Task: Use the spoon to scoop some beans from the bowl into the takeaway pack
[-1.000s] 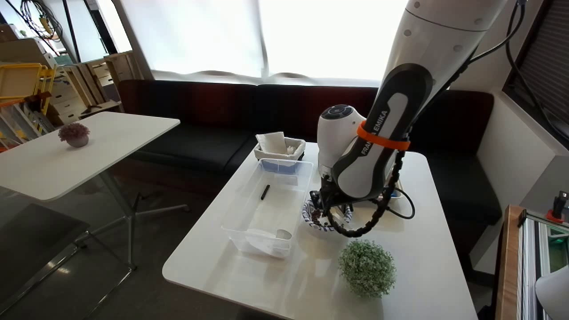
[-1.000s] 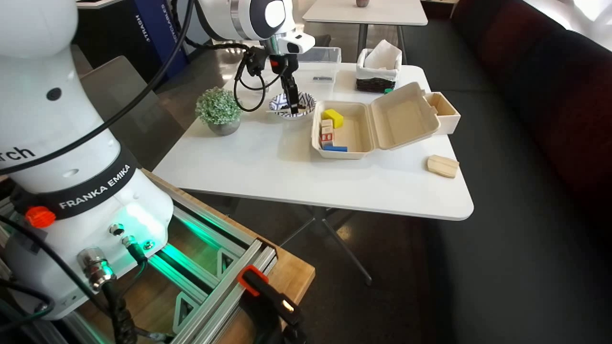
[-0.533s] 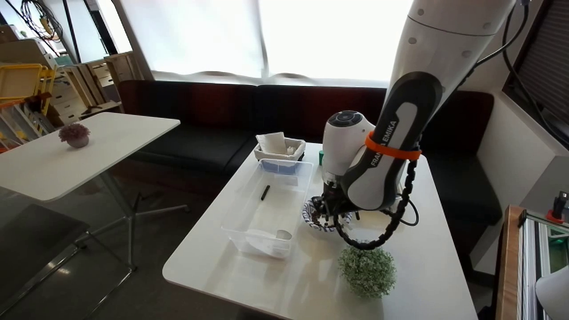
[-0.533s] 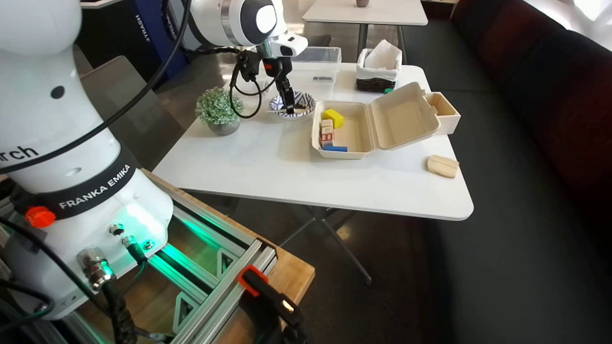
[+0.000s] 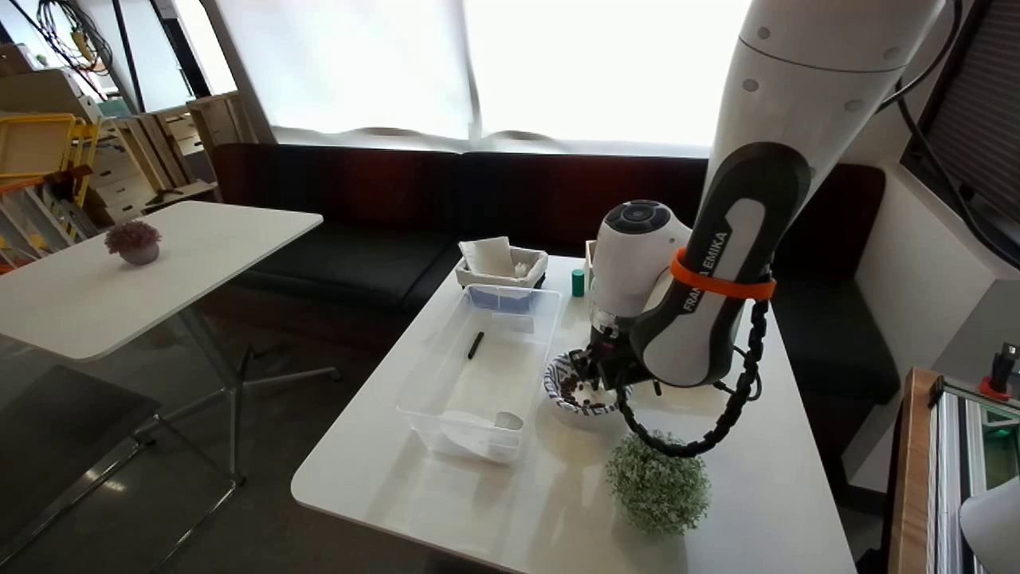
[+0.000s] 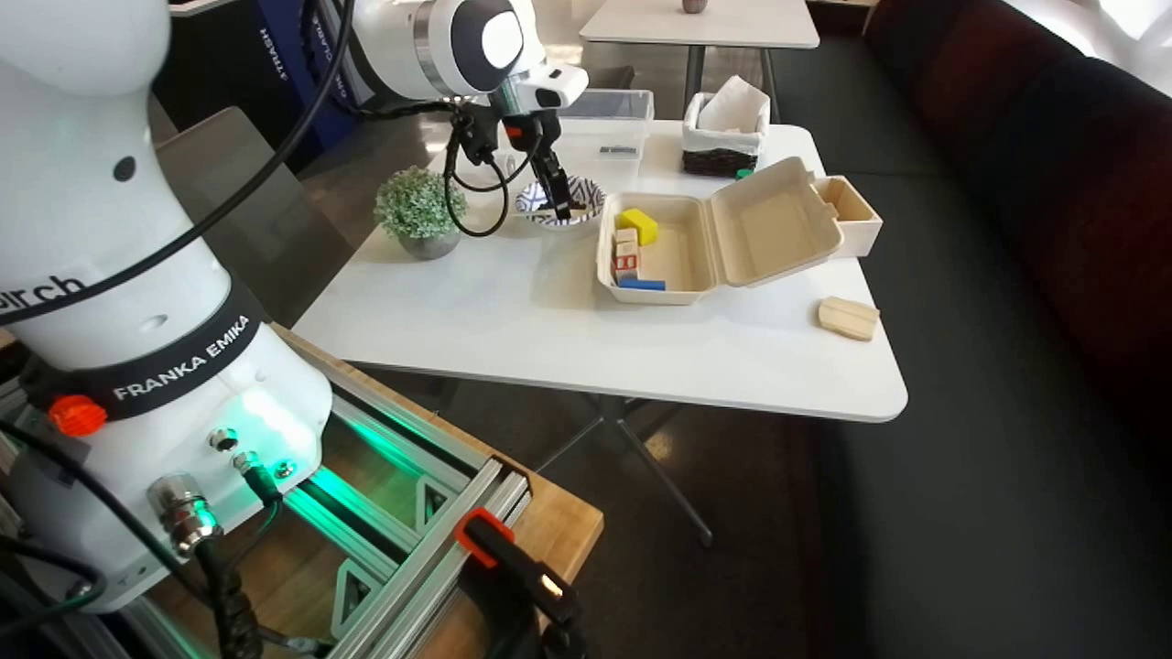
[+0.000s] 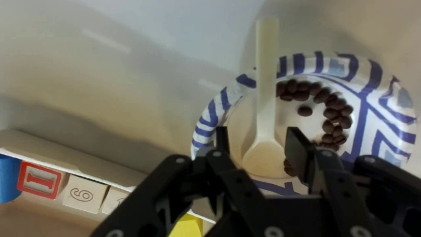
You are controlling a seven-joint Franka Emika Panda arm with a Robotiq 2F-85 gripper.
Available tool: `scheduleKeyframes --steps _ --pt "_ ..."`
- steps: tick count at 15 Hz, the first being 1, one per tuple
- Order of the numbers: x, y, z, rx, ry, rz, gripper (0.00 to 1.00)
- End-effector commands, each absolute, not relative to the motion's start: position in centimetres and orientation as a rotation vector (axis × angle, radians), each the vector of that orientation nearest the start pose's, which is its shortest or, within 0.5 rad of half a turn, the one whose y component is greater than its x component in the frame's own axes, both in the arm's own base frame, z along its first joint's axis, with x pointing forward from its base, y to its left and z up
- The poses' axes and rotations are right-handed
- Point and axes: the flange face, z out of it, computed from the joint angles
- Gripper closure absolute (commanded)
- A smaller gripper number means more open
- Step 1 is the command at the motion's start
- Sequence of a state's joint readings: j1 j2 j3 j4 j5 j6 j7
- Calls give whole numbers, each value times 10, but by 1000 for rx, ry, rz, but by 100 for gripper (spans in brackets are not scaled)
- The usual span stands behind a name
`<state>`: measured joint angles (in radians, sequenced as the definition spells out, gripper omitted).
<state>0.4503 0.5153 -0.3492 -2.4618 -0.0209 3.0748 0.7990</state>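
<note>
The bowl (image 7: 212,113), white with blue patterns, sits on the table and shows in both exterior views (image 5: 586,409) (image 6: 591,194). Dark brown beans (image 7: 330,113) lie in it, mostly along one side. A pale spoon (image 7: 266,98) rests in the bowl, its handle over the rim. My gripper (image 7: 257,138) is open above the bowl. Its fingers lie on either side of the spoon's head, with gaps visible in the wrist view. In an exterior view the fingers (image 6: 560,212) point down into the bowl. The beige takeaway pack (image 6: 774,224) stands open beside the bowl, with blocks inside.
A green plant (image 5: 658,483) and a clear plastic bin (image 5: 502,375) stand near the bowl. A lined basket (image 6: 723,137), a wooden box (image 6: 856,238), a green cylinder (image 5: 578,283) and a wooden piece (image 6: 848,318) are also on the table.
The arm has shifted right and slightly down in an exterior view, uncovering the green cylinder and more of the bowl. The bowl and pack have not visibly moved.
</note>
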Motion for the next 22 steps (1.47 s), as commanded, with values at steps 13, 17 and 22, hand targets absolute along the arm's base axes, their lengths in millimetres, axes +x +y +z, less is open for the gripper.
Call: scheduleKeyframes --steps 13,17,22 --pt "455 50 123 -3136 885 -336 70" --pt "456 51 124 -3141 879 -335 100" --pt "455 54 130 -3156 885 -324 97"
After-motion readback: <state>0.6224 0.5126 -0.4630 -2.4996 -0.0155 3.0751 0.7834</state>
